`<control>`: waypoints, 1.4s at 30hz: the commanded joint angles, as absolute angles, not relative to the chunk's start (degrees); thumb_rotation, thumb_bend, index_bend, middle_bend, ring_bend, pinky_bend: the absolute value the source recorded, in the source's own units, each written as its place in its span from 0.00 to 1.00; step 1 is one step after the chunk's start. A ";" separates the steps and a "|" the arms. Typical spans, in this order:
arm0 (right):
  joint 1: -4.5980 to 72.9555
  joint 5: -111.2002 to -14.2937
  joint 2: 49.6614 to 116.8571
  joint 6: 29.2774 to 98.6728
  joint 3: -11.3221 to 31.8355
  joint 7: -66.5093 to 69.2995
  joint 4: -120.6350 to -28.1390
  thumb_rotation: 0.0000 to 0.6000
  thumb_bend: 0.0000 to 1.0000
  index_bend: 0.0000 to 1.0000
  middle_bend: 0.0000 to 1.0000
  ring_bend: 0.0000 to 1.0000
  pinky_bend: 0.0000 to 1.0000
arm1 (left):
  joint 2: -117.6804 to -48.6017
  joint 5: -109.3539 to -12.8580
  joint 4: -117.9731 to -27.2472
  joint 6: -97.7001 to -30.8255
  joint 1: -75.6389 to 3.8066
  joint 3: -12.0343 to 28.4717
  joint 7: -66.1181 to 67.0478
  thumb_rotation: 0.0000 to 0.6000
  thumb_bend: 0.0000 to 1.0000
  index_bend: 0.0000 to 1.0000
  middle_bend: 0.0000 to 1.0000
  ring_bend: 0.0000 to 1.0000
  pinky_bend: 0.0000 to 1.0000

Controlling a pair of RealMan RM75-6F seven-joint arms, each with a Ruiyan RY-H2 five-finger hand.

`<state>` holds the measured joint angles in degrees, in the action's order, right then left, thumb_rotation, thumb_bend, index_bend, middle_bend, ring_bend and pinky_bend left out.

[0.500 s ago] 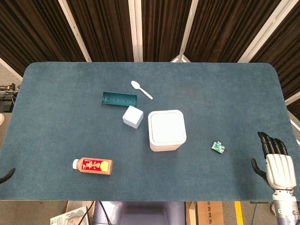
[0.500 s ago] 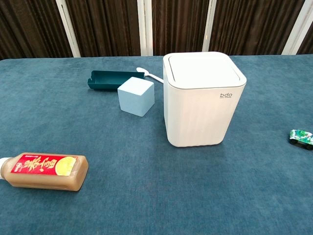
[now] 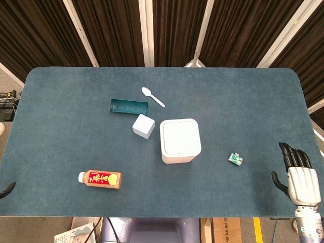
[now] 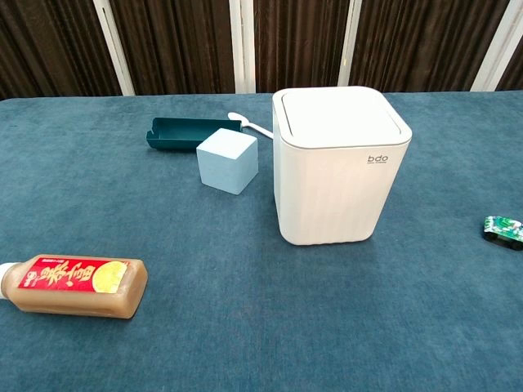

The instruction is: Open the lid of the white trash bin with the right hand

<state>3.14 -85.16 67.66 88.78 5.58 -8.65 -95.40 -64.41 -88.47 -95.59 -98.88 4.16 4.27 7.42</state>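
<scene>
The white trash bin [image 3: 180, 140] [image 4: 337, 167] stands upright near the middle of the table, its flat lid [image 3: 179, 137] [image 4: 339, 115] closed. My right hand [image 3: 298, 174] hovers at the table's near right corner, far to the right of the bin, fingers stretched out and apart, holding nothing. Only a dark tip of my left hand [image 3: 6, 190] shows at the near left edge; its fingers are hidden. Neither hand appears in the chest view.
A pale blue cube [image 3: 144, 126] [image 4: 228, 160] and a teal tray [image 3: 128, 107] [image 4: 184, 133] lie left of the bin, a white spoon [image 3: 153, 96] behind them. A tea bottle [image 3: 100, 179] [image 4: 72, 285] lies near left. A small green toy car [image 3: 235, 159] [image 4: 502, 228] sits right of the bin.
</scene>
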 commanded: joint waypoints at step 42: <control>18.59 -88.96 64.43 69.61 8.09 -22.61 -117.32 1.00 0.63 0.13 0.85 0.85 0.73 | -64.96 -87.29 -96.49 -99.42 4.38 5.09 8.00 1.00 0.02 0.12 0.03 0.00 0.00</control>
